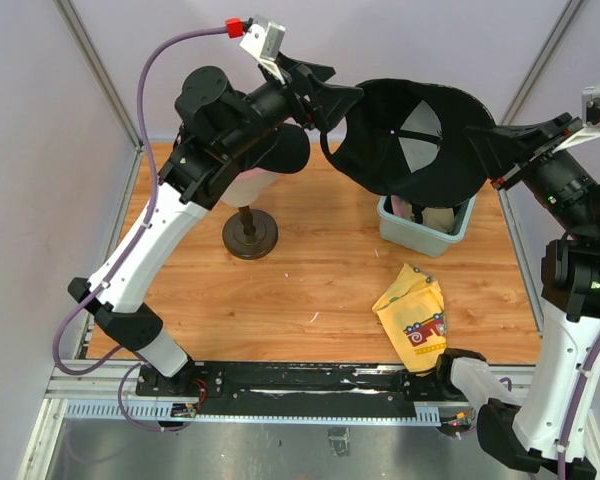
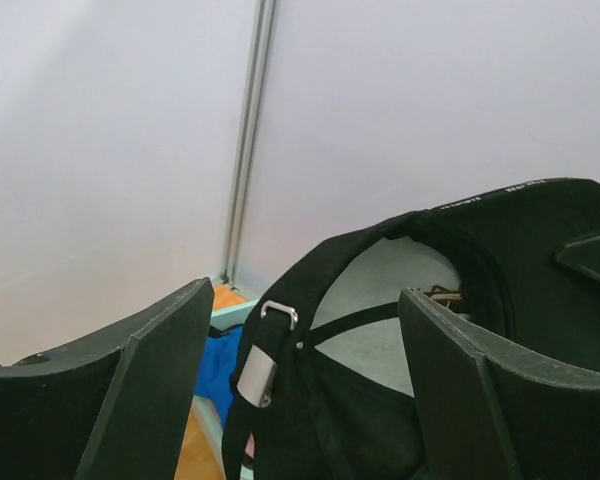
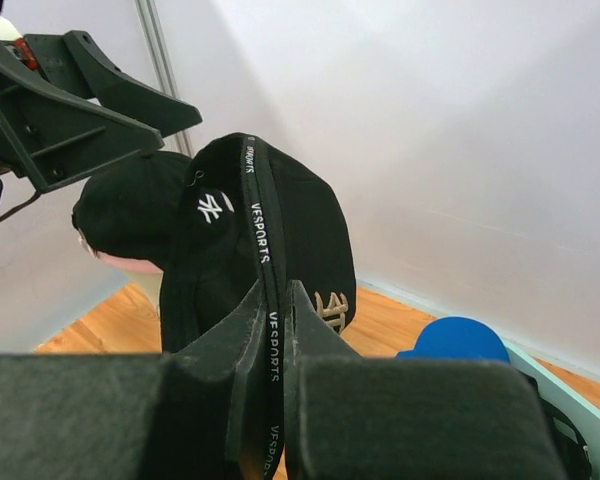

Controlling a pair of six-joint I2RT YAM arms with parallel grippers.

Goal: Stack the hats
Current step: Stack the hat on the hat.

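Note:
A black hat (image 1: 400,160) hangs on its side in the air above the teal bin, its hollow facing the front. My right gripper (image 1: 485,150) is shut on its rim; in the right wrist view the lettered band (image 3: 270,330) is pinched between the jaws of that gripper (image 3: 278,290). My left gripper (image 1: 345,85) stands open at the hat's left side. In the left wrist view the buckle strap (image 2: 265,350) hangs between the spread jaws of the left gripper (image 2: 305,300), apart from both. Another black hat (image 3: 130,205) sits over a pink one (image 3: 130,262) under the left arm.
The teal bin (image 1: 400,232) at the back right holds more hats, a bright blue one (image 3: 455,338) among them. A dark round stand (image 1: 250,235) rises under the left arm. A yellow cloth with red print (image 1: 415,315) lies near the front right.

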